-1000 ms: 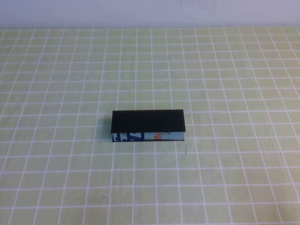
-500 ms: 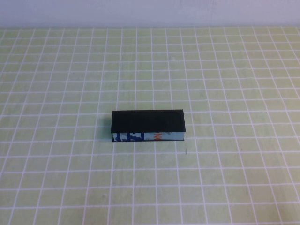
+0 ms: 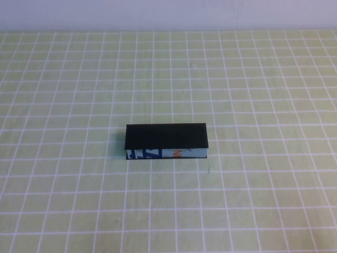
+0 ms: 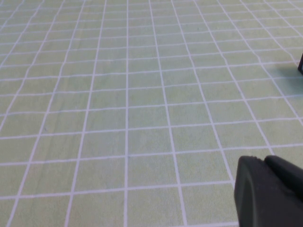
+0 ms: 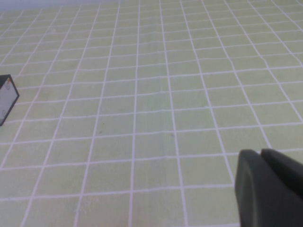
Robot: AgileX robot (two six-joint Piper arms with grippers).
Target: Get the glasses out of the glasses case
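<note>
glasses case (image 3: 167, 141) lid down — glasses hidden; left gripper (image 4: 270, 191), right gripper (image 5: 270, 189) cropped — jaws unreadable.

Rectangular black glasses case (image 3: 166, 140) near the middle of the green gridded bench (image 3: 253, 79), flat black lid shut on top, long side crosswise, light-blue front with blue, white and orange print facing the robot, glasses hidden from sight

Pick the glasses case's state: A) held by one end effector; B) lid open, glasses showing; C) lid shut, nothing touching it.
C: the glasses case lies with its black lid flat over it; left end effector and right end effector sit off to its sides.
</note>
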